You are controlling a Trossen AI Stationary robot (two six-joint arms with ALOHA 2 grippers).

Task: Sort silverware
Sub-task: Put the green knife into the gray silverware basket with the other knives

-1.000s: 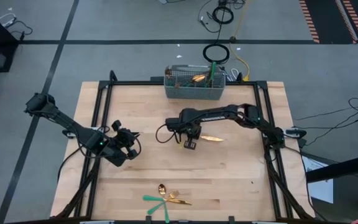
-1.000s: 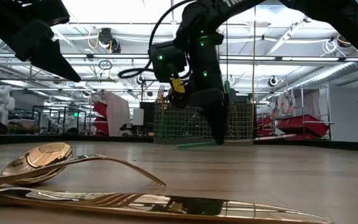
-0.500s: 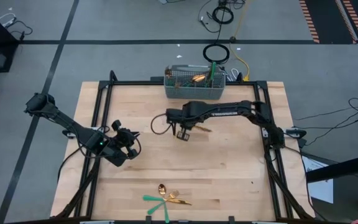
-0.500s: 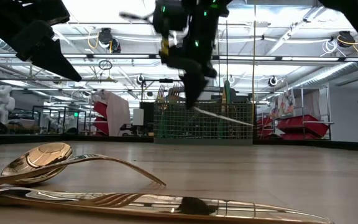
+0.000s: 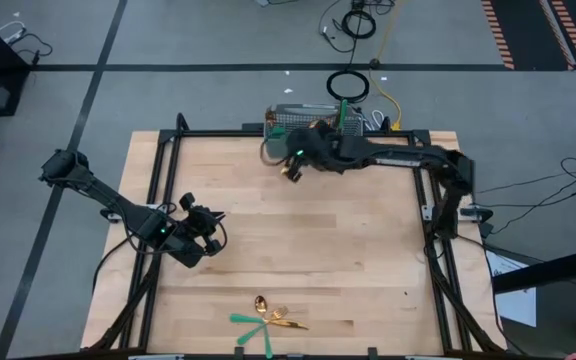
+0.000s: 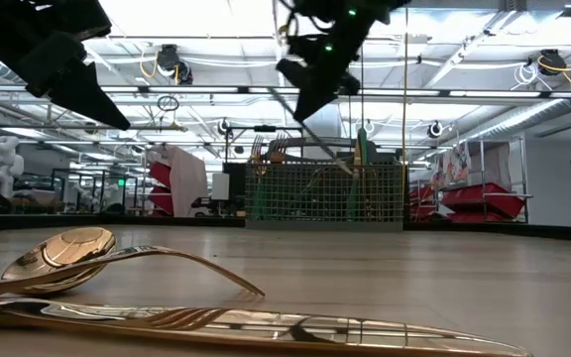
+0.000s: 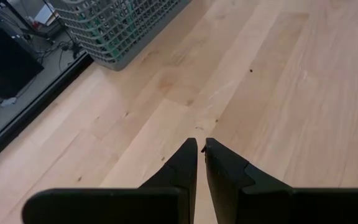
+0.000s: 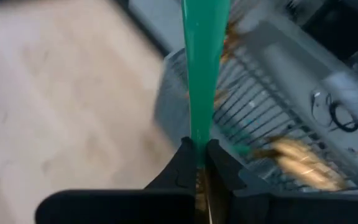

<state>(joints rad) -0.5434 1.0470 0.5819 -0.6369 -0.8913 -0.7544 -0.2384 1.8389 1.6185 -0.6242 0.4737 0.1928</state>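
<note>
Right gripper (image 8: 197,152): raised over the far edge of the table, at the near wall of the wire-mesh caddy (image 5: 280,122); its fingers pinch a teal handle.
Held piece (image 8: 202,68): a teal-handled piece of silverware, its handle running straight out from between the fingertips toward the caddy; which kind it is cannot be told. In the low view it hangs as a slanted rod (image 6: 310,134) below the gripper, above the caddy's rim.
Caddy contents: gold heads and teal handles stand inside the mesh.
Left gripper (image 7: 201,146): waiting low over the table's left part, fingers slightly apart with nothing between them.
Remaining silverware: a spoon (image 5: 259,303), a fork (image 6: 191,266) and a knife (image 6: 295,327) lie bunched at the near edge, well apart from both grippers.
</note>
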